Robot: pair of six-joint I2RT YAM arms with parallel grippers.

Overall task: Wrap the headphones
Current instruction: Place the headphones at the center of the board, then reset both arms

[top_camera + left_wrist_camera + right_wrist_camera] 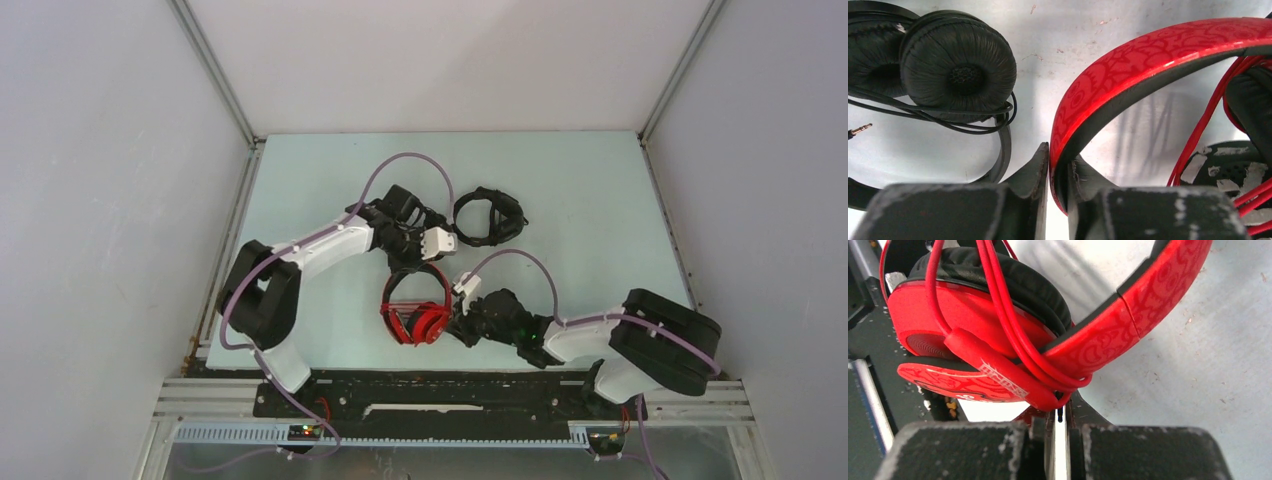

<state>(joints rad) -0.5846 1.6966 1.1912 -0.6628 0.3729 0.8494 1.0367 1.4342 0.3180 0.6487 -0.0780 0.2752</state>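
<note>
The red headphones [418, 312] lie near the front edge of the table, with their red cable [1008, 330] wound round the cups and band. My left gripper [412, 258] is shut on their patterned headband [1148, 55], which runs between its fingers [1040, 165]. My right gripper [462, 322] sits at the cups [973, 310], shut on the cable's red plug end [1048, 397]; a thin black tip shows in the narrow slit. In the left wrist view, slim black headphones [958, 70] with round cups lie just left of my left gripper [1060, 155]. They rest further back.
The slim black headset's thin cable and gold jack [860, 129] trail on the table left of my left fingers. White walls enclose the pale green table [600, 200]. A black rail [450, 395] carrying the arm bases runs along the near edge, close in front of the red cups.
</note>
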